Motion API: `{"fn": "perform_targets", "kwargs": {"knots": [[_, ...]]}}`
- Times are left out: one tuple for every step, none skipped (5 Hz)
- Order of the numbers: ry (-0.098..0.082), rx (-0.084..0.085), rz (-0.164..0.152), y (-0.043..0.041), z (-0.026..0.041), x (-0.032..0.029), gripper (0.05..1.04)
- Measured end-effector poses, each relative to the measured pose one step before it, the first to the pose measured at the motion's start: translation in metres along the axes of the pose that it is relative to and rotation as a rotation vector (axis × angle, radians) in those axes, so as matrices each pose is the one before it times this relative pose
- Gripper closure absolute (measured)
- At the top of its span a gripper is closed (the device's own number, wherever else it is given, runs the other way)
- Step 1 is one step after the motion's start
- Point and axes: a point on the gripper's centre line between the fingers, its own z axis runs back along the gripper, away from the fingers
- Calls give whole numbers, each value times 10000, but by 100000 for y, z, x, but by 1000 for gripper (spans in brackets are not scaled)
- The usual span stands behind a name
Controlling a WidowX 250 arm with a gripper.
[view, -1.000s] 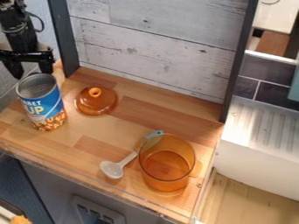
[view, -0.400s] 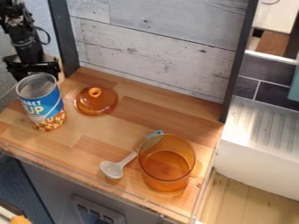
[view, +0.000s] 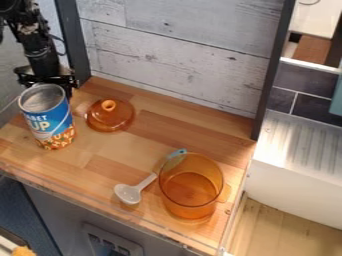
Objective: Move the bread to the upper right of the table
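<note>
Bread: position can't be confirmed from the camera view. No loaf or slice can be picked out with certainty. It may be hidden behind the can, but that's a guess.

Gripper is seen at upper left, just behind the can and by the left post, hanging low toward the table. Lower part is blocked by the can. Can't tell if it's spread, closed or loaded.

Step in hand: judged to be pickup at the upper left, either lining up or grasping. Placement not done as far as can be judged.

Next move: if the bread is not yet gripped, a secure grasp is needed first. If it is, a lift past the can rim is called for, then a carry to the right along the back panel, over the lid, to the far corner by the right post. Release should be done low, behind the pot and spoon.

Risk: can could be tipped if sideways travel is started too early. Lid knob could be clipped on a low path.
</note>
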Motion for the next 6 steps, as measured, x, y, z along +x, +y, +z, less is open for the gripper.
{"fn": "perform_targets", "kwargs": {"knots": [[-64,-63,-106,-193,-70,-12,502],[26,-80,-13,-70,0,-57,502],[131,-153,112,339,54,-318,502],[284,-198,234,1010,757,-712,502],[-537,168,211,1451,3440,408,502],[-525,131,-201,156,3289,282,502]]}}
